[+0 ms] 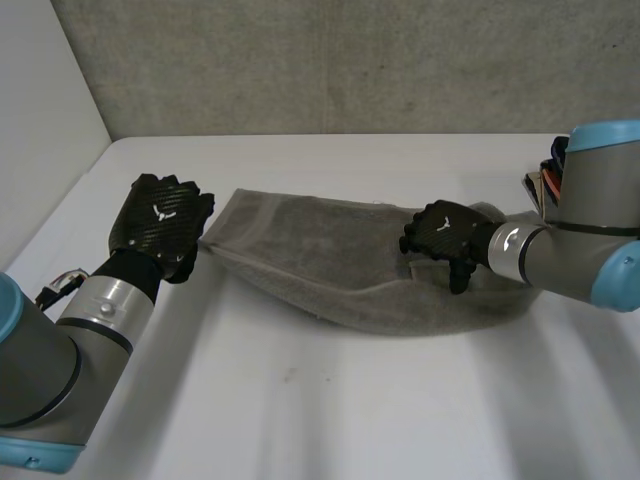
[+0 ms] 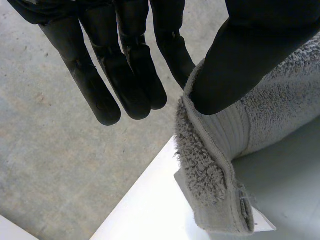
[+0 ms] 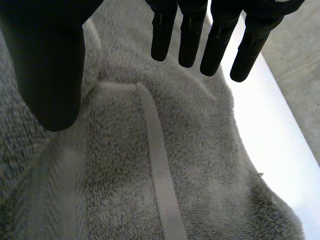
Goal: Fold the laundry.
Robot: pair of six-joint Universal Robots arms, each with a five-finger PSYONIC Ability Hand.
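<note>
A grey towel (image 1: 350, 270) lies stretched across the middle of the white table (image 1: 300, 410), loosely doubled along its length. My left hand (image 1: 160, 225) is at the towel's left corner. In the left wrist view its thumb (image 2: 240, 55) presses that hemmed corner (image 2: 215, 165) against a finger, and the corner is lifted off the table. My right hand (image 1: 445, 235) hovers over the towel's right part. There its fingers (image 3: 190, 35) are straight and its thumb (image 3: 50, 65) stands apart, with nothing between them. Under its palm the towel (image 3: 210, 170) shows a pale sewn strip (image 3: 157, 160).
A grey concrete wall runs along the table's far edge, and a white side wall (image 1: 40, 120) stands at the left. Some coloured things (image 1: 550, 180) sit at the far right behind my right arm. The table's near half (image 1: 300, 400) is bare.
</note>
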